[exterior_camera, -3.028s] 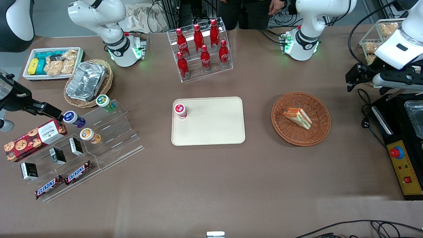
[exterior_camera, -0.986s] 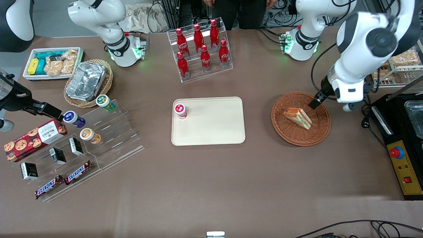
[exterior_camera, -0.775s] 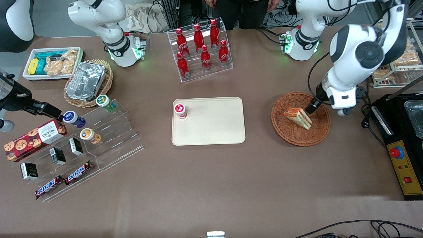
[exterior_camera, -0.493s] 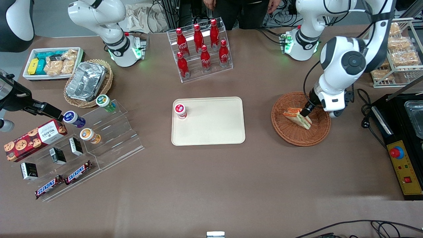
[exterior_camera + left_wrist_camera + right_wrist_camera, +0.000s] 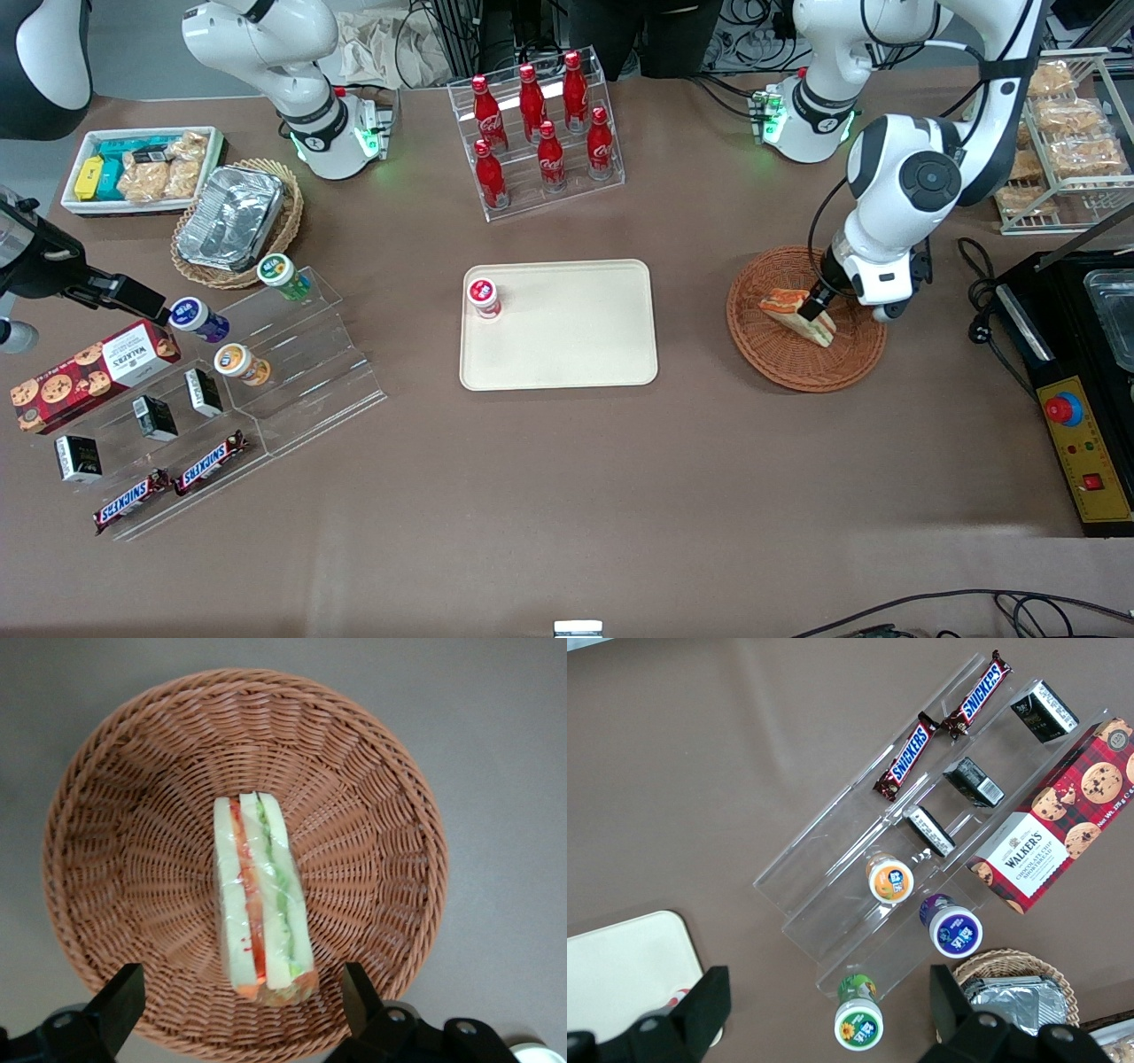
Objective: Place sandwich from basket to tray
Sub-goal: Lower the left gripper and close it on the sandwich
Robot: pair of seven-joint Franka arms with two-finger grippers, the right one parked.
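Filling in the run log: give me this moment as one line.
phase: pre-grasp | claw: open, above sandwich | sandwich: in basket, not lifted | tray: holds one small red-lidded cup

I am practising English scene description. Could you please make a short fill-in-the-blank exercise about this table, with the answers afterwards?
1. The sandwich lies in the round wicker ____.
2. The gripper is over the sandwich with its fingers ____.
3. On the cream tray stands one small cup with a ____ lid.
4. The rack farther from the front camera than the tray holds ____ red bottles.

Answers: basket; open; red; six
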